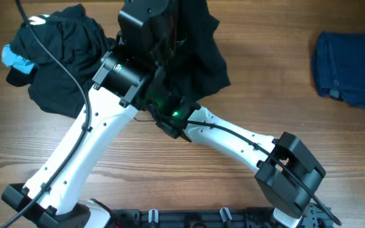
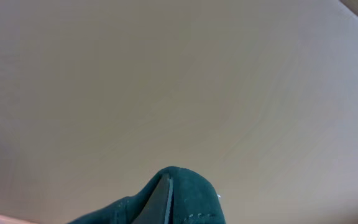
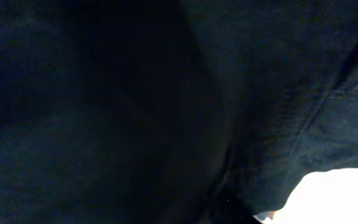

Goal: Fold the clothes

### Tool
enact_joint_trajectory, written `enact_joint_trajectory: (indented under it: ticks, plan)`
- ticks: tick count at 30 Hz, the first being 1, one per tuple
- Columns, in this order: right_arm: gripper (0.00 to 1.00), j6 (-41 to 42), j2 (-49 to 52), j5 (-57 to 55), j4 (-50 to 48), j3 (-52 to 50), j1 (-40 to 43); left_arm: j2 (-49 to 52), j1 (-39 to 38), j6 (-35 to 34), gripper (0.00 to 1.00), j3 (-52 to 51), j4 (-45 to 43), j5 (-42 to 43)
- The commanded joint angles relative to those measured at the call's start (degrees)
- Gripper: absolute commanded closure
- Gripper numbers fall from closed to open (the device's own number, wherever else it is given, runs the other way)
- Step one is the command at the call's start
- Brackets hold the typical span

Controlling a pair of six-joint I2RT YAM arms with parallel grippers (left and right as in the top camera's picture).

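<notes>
Left of the left pincer (image 1: 149, 22): a pile (image 1: 59, 60) of soft black cloth, crumpled into a lump with no clear long axis. A blue piece (image 1: 14, 58) pokes out at the edge farthest from the pincer. The pile lies on the wood-grain table (image 1: 265, 76), partly under the left arm (image 1: 87, 145).

Left pincer: clenched on the garment (image 1: 198, 54). Its own camera shows the cloth bunched in a rounded hump at the fingertips.

Garment: black, matte, limp and deeply creased. It spreads from the left pincer rightward and toward the near side. Its long axis runs far to near, and the lower edge flares out to the pincer's right.

Right pincer: hidden under the left arm and the garment. Its camera is filled with dark creased cloth, a seam at the right. I cannot tell whether it is clenched or released.

Well right of both pincers: a navy piece (image 1: 350, 63), flat, smooth and squared-off, lying apart from the rest.
</notes>
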State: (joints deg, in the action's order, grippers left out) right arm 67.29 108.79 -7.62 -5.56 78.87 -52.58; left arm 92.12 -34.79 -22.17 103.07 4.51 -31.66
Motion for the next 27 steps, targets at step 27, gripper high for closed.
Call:
enact_joint_trajectory:
  ticks: [27]
  plan:
    - [0.96,-44.28,-36.79,0.0,42.53,-0.11,26.03,-11.26,5.44,7.13,0.96,2.05,19.21,-5.53]
